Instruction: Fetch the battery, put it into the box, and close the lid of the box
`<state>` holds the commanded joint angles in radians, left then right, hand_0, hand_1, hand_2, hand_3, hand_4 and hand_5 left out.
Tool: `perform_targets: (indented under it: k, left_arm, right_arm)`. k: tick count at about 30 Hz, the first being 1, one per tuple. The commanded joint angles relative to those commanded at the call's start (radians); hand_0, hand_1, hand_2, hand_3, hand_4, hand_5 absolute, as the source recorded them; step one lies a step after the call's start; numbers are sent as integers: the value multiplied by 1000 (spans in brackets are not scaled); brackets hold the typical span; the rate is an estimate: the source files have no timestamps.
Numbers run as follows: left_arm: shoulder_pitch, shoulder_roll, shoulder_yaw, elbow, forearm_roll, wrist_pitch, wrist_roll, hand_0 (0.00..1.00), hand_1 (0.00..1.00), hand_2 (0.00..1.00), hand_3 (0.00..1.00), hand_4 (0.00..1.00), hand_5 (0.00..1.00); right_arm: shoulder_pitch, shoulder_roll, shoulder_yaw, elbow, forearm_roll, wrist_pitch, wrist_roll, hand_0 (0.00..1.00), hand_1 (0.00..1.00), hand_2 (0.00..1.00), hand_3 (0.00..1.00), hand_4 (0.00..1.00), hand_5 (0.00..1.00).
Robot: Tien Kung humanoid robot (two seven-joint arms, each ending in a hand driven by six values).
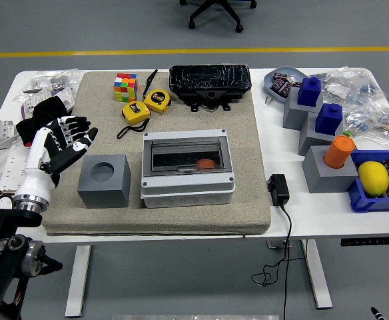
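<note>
The grey box [188, 190] sits mid-mat with its clear lid [187, 156] down flat. Through the lid shows an orange cylinder, apparently the battery [206, 164], lying inside. My left hand [66, 138], black and white, hovers over the mat's left edge, left of a grey block with a round hole [104, 181]. Its fingers are spread and hold nothing. It is well apart from the box. My right hand is out of sight but for a fingertip at the bottom right edge.
A Rubik's cube [125, 87], two yellow tape measures [146, 105] and a black case [210, 83] lie behind the box. At right are grey blocks with blue caps [309, 91], an orange cylinder [339, 151], a lemon [373, 178] in a blue bin and a black adapter [278, 189].
</note>
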<state>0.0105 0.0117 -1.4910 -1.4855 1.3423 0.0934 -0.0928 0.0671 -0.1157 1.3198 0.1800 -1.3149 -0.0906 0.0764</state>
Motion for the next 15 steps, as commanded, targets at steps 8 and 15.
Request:
perform_targets:
  k: [8, 15]
  left_arm:
    - [-2, -3, -2, -1, -10, -2, 7, 738, 796, 761, 768, 998, 768]
    - [-5, -3, -7, -2, -7, -3, 9, 742, 793, 753, 749, 998, 760]
  right_arm:
    - [2, 3, -6, 0, 5, 2, 0, 887, 858, 814, 860, 998, 998]
    - [5, 3, -4, 0, 6, 1, 0, 886, 857, 814, 860, 998, 998]
